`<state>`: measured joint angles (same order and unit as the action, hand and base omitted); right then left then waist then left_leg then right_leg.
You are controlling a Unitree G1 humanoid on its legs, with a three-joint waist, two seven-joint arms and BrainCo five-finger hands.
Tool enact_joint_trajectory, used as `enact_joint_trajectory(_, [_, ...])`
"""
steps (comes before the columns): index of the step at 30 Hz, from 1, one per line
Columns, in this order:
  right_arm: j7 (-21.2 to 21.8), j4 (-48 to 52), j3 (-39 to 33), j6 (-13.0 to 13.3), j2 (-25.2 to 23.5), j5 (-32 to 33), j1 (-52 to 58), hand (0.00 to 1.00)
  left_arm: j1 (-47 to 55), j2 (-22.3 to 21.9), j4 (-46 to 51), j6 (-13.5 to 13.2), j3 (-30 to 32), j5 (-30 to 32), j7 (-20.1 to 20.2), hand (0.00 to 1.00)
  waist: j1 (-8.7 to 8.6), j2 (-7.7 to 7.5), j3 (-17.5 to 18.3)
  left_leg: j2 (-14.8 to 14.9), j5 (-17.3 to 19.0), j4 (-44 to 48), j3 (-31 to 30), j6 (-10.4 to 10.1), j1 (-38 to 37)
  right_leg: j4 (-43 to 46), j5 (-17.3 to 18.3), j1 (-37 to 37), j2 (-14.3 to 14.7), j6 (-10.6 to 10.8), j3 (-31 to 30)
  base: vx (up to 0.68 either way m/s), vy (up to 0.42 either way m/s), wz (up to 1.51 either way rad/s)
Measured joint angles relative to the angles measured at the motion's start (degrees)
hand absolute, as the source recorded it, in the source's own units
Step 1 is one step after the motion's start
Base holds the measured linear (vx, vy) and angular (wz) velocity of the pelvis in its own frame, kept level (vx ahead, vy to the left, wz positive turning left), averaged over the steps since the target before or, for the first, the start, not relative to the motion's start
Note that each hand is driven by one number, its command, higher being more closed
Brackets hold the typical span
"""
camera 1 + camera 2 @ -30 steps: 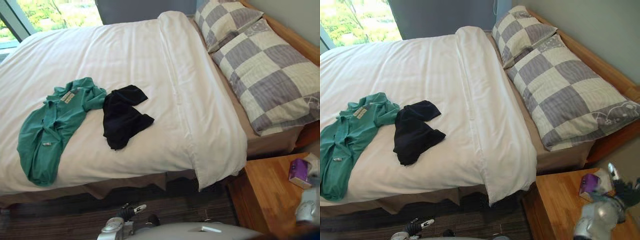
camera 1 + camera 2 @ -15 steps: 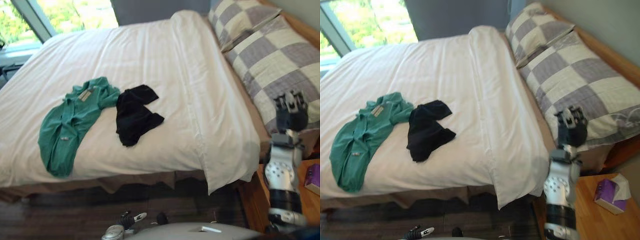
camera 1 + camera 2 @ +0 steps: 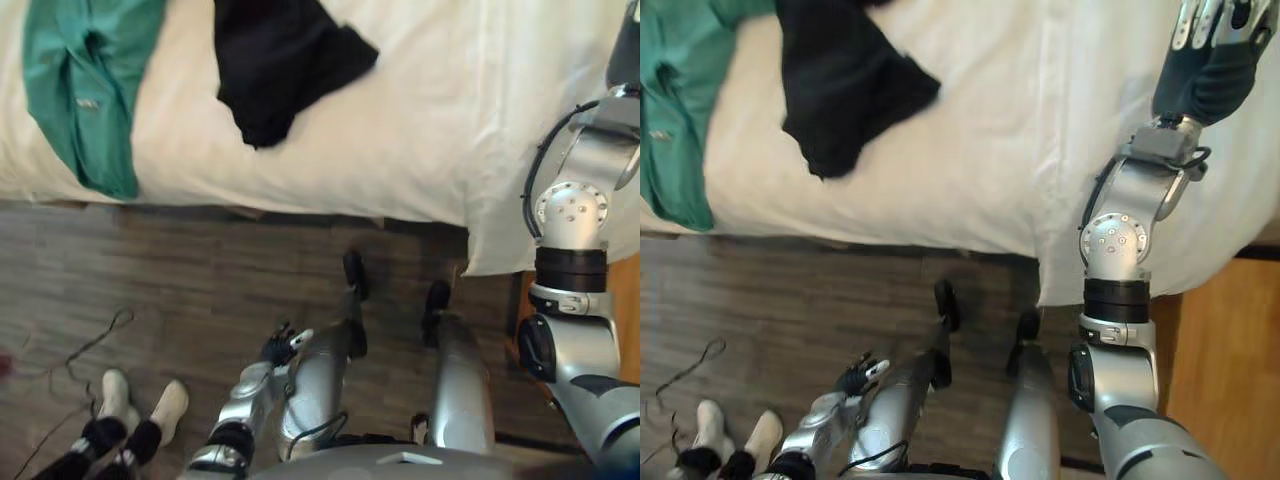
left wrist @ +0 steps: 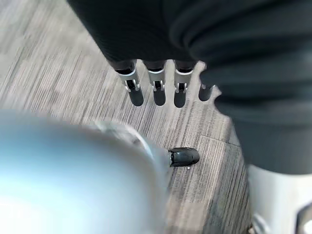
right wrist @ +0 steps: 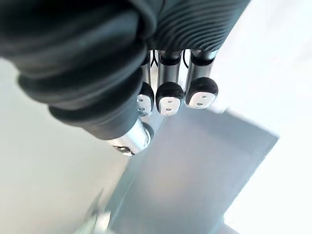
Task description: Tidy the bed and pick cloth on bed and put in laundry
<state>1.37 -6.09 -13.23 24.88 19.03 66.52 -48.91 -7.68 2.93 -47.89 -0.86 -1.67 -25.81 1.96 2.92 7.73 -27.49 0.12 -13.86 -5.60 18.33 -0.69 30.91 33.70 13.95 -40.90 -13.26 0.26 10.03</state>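
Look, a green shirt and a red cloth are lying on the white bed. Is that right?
Not quite. The cloth beside the green shirt is black, not red; the left eye view shows it. Both lie on the white bed.

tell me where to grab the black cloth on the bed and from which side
Probably the narrow bunched end of the black cloth, nearest the bed's edge. It lies loose on the white duvet, apart from the green shirt, so a pinch from above on the robot's side should gather it. The right hand is open over the duvet; the left hand hangs low, open.
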Motion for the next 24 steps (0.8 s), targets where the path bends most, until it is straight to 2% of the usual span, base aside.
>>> enact_joint_trajectory(3, [1.1,0.6,-3.5,2.3,0.1,3.2,-1.3,1.00,-3.9,-2.1,1.1,1.3,1.5,-3.2,-2.2,0.00,-0.52,0.44,-1.7,0.0,-1.1,0.0,1.1,-1.2,3.6,2.3,0.3,-5.2,-0.2,-0.5,-0.9,-0.04,-0.050,-0.02])
enact_joint_trajectory(6, [6.5,1.5,-5.3,4.0,0.0,8.9,-1.8,1.00,-6.4,-4.2,1.1,3.1,4.5,-4.7,-2.6,0.00,-0.74,0.58,-1.8,0.0,-1.3,0.0,2.8,-1.1,4.5,3.4,0.4,-7.6,-0.2,-0.8,-2.2,-0.03,-0.053,-0.15])
enact_joint_trajectory(8, [9.7,1.1,-6.5,4.1,-0.2,11.6,-1.6,1.00,-7.1,-5.3,1.1,3.8,5.8,-5.2,-2.6,0.00,-0.97,0.58,-1.8,0.0,-1.1,0.0,3.9,-1.2,4.8,3.2,0.5,-8.4,0.0,-0.8,-3.3,-0.03,-0.029,-0.22])
enact_joint_trajectory(10, [13.2,1.3,-7.8,4.3,-0.3,15.0,-0.7,1.00,-7.9,-6.5,1.0,4.4,9.0,-5.7,-2.6,0.00,-1.93,0.57,-1.8,0.2,-0.2,0.0,5.0,-1.6,5.7,2.8,0.1,-9.5,0.4,-0.8,-4.0,-0.02,-0.002,-0.20])
enact_joint_trajectory(12, [17.8,1.8,-12.3,4.3,-0.9,19.8,1.9,1.00,-9.6,-7.5,0.3,5.2,13.4,-7.3,-2.6,0.00,-2.11,0.30,-2.0,0.9,0.4,0.0,6.9,-0.7,6.6,0.8,-1.5,-10.5,1.7,-0.4,-5.3,0.00,0.017,-0.39])
enact_joint_trajectory(14, [19.2,1.1,-16.6,4.6,-1.4,23.4,5.3,1.00,-10.2,-8.2,0.1,5.4,16.1,-7.5,-2.6,0.00,-2.29,0.15,-2.0,1.0,0.8,0.0,8.2,-0.1,6.6,-0.7,-2.6,-10.5,2.4,-0.1,-6.6,0.03,0.038,-0.43])
enact_joint_trajectory(15, [19.3,-2.9,-19.7,4.8,-1.4,26.4,7.3,1.00,-10.5,-8.4,-0.2,5.5,17.9,-8.6,-2.4,0.00,-2.69,-0.10,-2.0,1.1,1.0,0.0,9.2,0.2,6.5,-1.6,-3.3,-10.5,2.7,0.1,-7.3,0.05,0.047,-0.45])
enact_joint_trajectory(16, [19.2,-6.0,-21.1,4.8,-1.3,27.7,8.3,1.00,-10.7,-8.4,-0.5,5.6,18.6,-9.1,-2.4,0.00,-2.83,-0.19,-2.0,1.2,1.0,0.0,9.6,0.2,6.4,-2.0,-3.7,-10.5,2.9,0.2,-7.7,0.07,0.057,-0.46])
enact_joint_trajectory(17, [18.4,-13.3,-23.5,4.1,-2.3,30.4,11.6,1.00,-11.1,-8.8,-0.8,5.7,20.0,-9.7,-2.4,0.00,-3.20,-0.21,-2.0,1.3,1.0,0.0,10.4,0.3,6.3,-2.8,-4.3,-10.5,3.3,0.2,-8.5,0.07,0.039,-0.36])
enact_joint_trajectory(18, [18.3,-15.2,-24.1,3.6,-3.3,31.1,13.3,1.00,-11.1,-8.9,-0.9,5.6,20.3,-9.7,-2.4,0.00,-3.36,-0.26,-2.0,1.5,1.0,0.0,10.8,0.3,6.2,-3.0,-4.5,-10.5,3.5,0.2,-8.8,0.08,0.030,-0.40])
enact_joint_trajectory(20, [18.3,-17.9,-24.3,1.9,-7.4,31.2,19.1,1.00,-11.2,-8.9,-0.9,5.3,20.3,-10.9,-2.9,0.00,-3.87,-0.30,-2.1,2.0,1.3,0.7,11.3,0.6,5.7,-3.5,-4.7,-9.8,4.0,0.1,-9.4,0.05,-0.006,-0.26])
enact_joint_trajectory(21, [18.5,-19.2,-23.9,0.5,-10.2,31.2,22.8,1.00,-11.2,-8.9,-0.8,4.7,20.3,-12.3,-4.0,0.00,-4.37,-0.46,-2.2,2.6,2.1,2.2,11.7,1.4,4.9,-3.6,-4.8,-8.5,4.3,0.0,-9.3,0.05,-0.032,-0.23])
enact_joint_trajectory(22, [18.8,-20.5,-22.9,-0.3,-11.9,31.0,26.3,0.00,-11.2,-9.0,-0.8,4.0,19.8,-14.4,-5.3,0.00,-4.88,-0.61,-2.3,3.2,3.1,3.3,12.1,1.4,3.0,-3.9,-4.8,-6.2,4.6,0.0,-9.2,0.04,-0.038,-0.22])
enact_joint_trajectory(24, [19.3,-21.7,-20.1,-1.0,-13.0,28.1,30.0,0.00,-11.2,-9.0,-1.2,2.9,19.7,-18.8,-7.6,0.00,-5.52,-0.65,-2.3,4.2,5.0,5.4,12.3,1.1,-0.1,-5.1,-4.7,-1.7,5.0,-0.1,-8.7,0.02,-0.043,-0.22])
